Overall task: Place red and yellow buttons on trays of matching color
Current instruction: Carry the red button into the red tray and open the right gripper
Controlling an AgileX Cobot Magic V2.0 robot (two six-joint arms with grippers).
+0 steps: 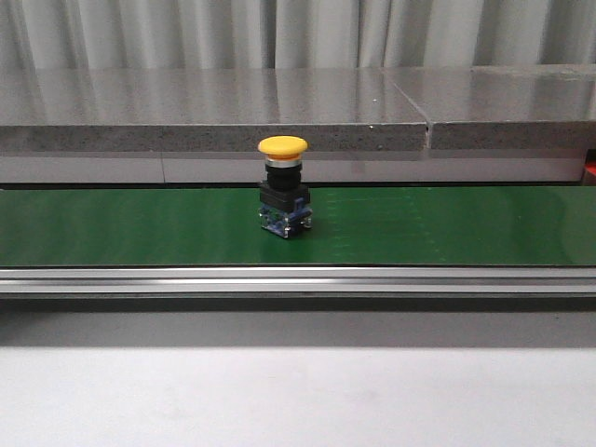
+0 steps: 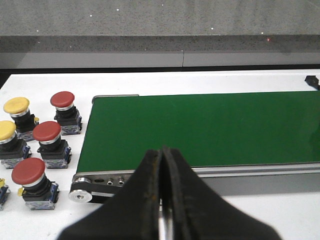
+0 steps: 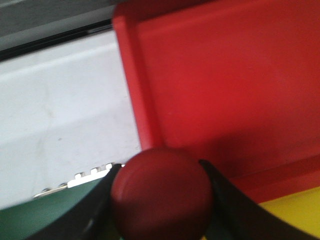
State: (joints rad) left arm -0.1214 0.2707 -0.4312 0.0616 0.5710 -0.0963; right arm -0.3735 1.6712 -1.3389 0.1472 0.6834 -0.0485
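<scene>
Left gripper (image 2: 161, 200): jaws together, empty, spare buttons (image 2: 47, 137) at frame left. Right gripper (image 3: 160, 200): clamped on red button (image 3: 161, 192), lower centre; carry it fully over red tray (image 3: 225, 85), upper right, before release.

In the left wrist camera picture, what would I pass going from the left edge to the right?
A cluster of spare buttons, yellow buttons outermost, then red buttons → the green conveyor belt with the closed left gripper in front of it → a small black object at the far edge.
</scene>
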